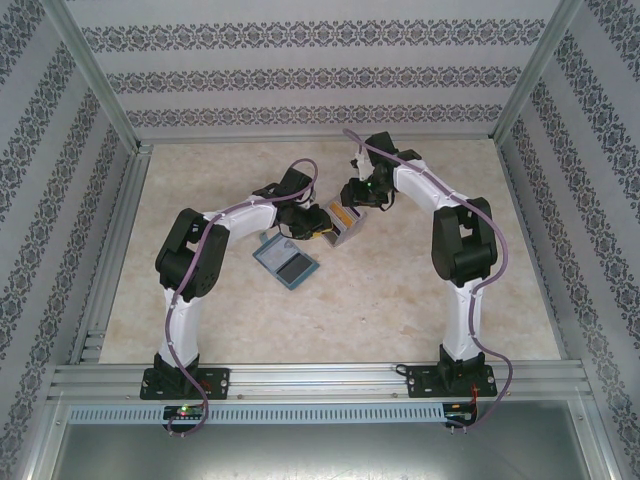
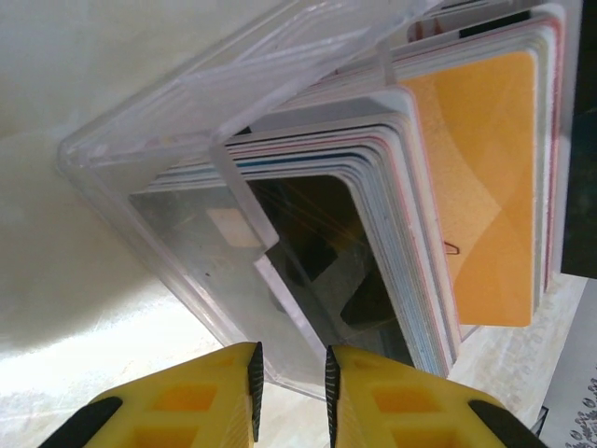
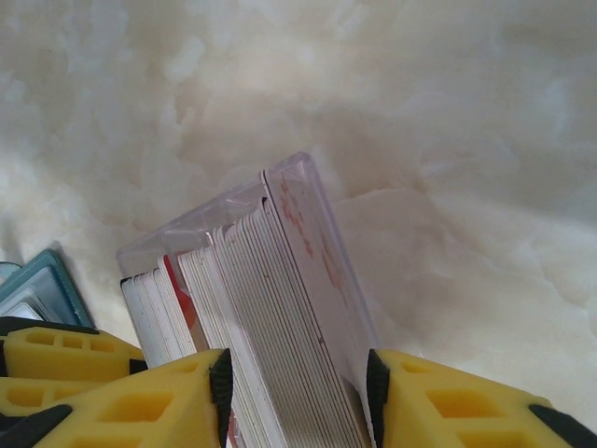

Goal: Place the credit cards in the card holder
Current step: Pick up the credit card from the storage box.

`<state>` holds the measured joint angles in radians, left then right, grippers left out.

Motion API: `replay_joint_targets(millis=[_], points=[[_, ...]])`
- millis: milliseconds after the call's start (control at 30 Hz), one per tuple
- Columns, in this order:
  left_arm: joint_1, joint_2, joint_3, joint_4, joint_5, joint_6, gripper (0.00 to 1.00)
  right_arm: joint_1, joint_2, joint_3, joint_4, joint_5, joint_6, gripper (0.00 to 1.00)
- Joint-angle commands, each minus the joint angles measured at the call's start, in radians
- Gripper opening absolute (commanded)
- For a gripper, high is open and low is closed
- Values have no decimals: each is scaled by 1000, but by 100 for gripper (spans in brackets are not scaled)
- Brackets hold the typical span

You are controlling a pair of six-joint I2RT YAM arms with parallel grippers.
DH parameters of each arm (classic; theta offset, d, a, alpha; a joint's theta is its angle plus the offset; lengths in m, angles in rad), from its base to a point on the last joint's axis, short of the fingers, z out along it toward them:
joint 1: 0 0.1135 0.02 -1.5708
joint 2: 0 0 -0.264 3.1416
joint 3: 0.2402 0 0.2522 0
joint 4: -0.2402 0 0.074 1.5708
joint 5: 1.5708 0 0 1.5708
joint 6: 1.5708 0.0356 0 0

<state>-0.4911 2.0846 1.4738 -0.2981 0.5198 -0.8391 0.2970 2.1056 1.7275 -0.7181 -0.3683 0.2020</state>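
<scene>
Right gripper (image 3: pixel 298 392): jaws straddle the credit cards (image 3: pixel 270 327), grip unconfirmed
Left gripper (image 2: pixel 290 392): narrowly parted, empty
Cards: I judge stiff, slippery; pinch edges

1. A lab-style robot test cell, not a home.
2. Framed by aluminium rails (image 1: pixel 320 378) and corner posts (image 1: pixel 95 75).
3. Walled with patterned wallpaper panels (image 1: pixel 300 70), like a staged backdrop.
4. Floored by a marble-look surface (image 1: pixel 400 300).
5. Fitted with two arms (image 1: pixel 190 270) bolted to the near rail, cables trailing.
</scene>
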Motion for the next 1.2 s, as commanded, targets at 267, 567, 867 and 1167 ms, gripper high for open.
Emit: replay_joint_targets(millis=[267, 567, 867, 1167], points=[[-12, 26, 30, 28, -2, -8, 28, 11, 3, 35, -35, 13, -17, 46], [-18, 37, 32, 40, 6, -11, 28, 18, -16, 41, -45, 13, -17, 46], [-18, 39, 33, 42, 5, -14, 28, 20, -25, 42, -46, 12, -16, 46], [-22, 43, 32, 48, 9, -17, 28, 21, -44, 39, -44, 6, -13, 46]])
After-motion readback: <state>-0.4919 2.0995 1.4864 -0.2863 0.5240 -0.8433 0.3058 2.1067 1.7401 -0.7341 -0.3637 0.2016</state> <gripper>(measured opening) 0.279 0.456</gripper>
